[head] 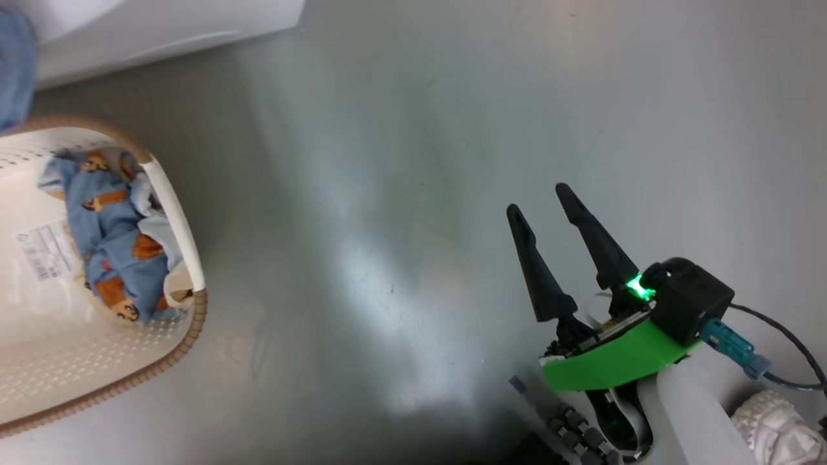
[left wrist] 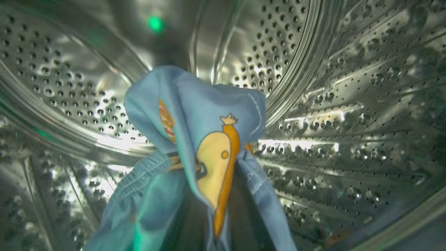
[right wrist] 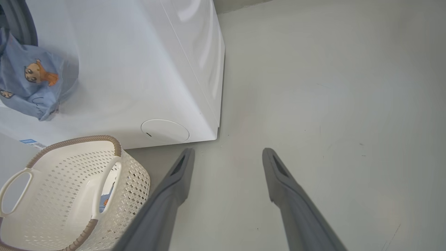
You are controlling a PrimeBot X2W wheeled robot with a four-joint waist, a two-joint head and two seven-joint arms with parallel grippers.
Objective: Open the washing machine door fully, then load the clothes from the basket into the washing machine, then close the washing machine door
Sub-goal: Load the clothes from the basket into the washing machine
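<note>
Clothes point(left wrist: 195, 104) in two places: one light-blue piece with an orange-and-yellow cartoon print bunched up right in front of the left wrist camera, deep inside the steel drum point(left wrist: 348, 104) of the washing machine point(right wrist: 146, 69), perforated wall curving round on every side. Left claw point(left wrist: 244, 209) reaching into that drum, closed on the bunched cloth, fingers almost wholly wrapped by it, just dark strips between the folds at the bottom middle. From the right wrist view, more of the same blue fabric, a brown bear on it, spilling over the grey ring at the machine's opening and down the white front. Rest of the clothes heaped inside the basket point(head: 187, 252), blue bear print with some cream-white cloth, pressed against the white handle on the side nearer the right claw point(head: 537, 199). Basket on the grey floor point(head: 400, 161), just in front of the machine, near the round flap point(right wrist: 164, 130) at its lower corner. Right claw low at the right of the head view, wide open, two dark fingers pointing up and a little left over the floor, well apart from the basket. Pale forearm point(head: 691, 413) rising from the lower right corner, green bracket point(head: 614, 361) and black camera block at the wrist, green light glowing.
</note>
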